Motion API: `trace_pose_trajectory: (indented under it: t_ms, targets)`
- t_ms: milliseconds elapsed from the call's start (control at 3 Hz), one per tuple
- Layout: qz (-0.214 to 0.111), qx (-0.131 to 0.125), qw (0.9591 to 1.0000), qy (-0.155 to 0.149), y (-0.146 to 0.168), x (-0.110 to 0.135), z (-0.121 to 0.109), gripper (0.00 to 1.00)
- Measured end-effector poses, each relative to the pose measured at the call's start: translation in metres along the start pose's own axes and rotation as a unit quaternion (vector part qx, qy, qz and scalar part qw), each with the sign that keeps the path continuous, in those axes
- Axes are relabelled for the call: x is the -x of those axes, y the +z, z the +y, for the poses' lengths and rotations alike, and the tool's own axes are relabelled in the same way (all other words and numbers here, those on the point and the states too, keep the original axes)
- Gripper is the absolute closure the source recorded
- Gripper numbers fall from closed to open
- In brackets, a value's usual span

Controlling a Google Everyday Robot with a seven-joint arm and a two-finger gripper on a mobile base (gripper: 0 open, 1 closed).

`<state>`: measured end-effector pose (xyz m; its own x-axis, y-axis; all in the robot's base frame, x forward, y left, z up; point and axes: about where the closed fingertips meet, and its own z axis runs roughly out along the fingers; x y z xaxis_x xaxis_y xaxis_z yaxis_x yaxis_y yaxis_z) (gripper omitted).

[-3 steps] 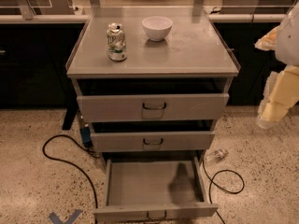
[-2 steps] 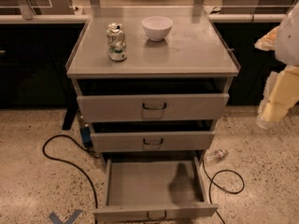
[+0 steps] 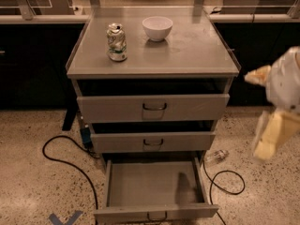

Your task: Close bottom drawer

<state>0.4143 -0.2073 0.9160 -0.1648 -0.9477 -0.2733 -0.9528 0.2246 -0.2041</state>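
Note:
The bottom drawer [image 3: 140, 184] of the grey metal cabinet [image 3: 154, 55] stands pulled far out towards me. Its shallow grey tray is empty, and its front panel with a small dark wire handle [image 3: 157, 216] is at the lower edge of the camera view. The middle drawer [image 3: 152, 142] and the top drawer [image 3: 152, 108] each stick out a little. My gripper [image 3: 272, 125], white and cream, hangs in the air at the right edge, to the right of the cabinet and a little higher than its top. It touches nothing.
A crushed can [image 3: 116, 42] and a white bowl [image 3: 157, 28] stand on the cabinet top. Black cables [image 3: 61, 156] lie on the speckled floor left and right of the drawer. A clear plastic bottle [image 3: 215, 156] lies by the cabinet's right foot. Dark benches run behind.

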Motion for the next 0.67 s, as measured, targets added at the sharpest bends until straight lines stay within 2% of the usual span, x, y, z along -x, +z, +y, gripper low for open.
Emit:
trace_pose_trajectory:
  t_ms: [333, 667]
  targets:
    - [-0.036, 0.03, 0.9989, 0.009, 0.064, -0.026, 0.038, 0.0]
    - [-0.074, 0.05, 0.9959, 0.016, 0.13, -0.041, 0.086, 0.0]
